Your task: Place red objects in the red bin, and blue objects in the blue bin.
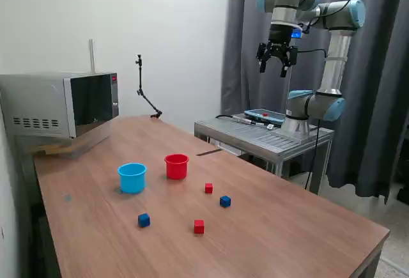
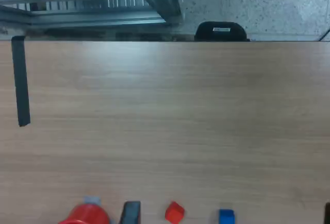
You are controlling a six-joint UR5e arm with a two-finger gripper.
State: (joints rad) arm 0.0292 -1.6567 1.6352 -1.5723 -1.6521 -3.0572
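Note:
In the exterior view my gripper hangs open and empty, high above the metal stand and well away from the table. The red bin and the light blue bin stand side by side mid-table. One red cube lies near the red bin, another lies closer to the front. One blue cube lies beside the first red cube, another lies in front of the blue bin. The wrist view catches the red bin, one red cube and one blue cube at its edge.
A microwave stands at the table's corner on the exterior view's left. A metal stand carries the arm's base beyond the wooden table. A dark tape strip lies on the tabletop. A thin black stand rises at the back.

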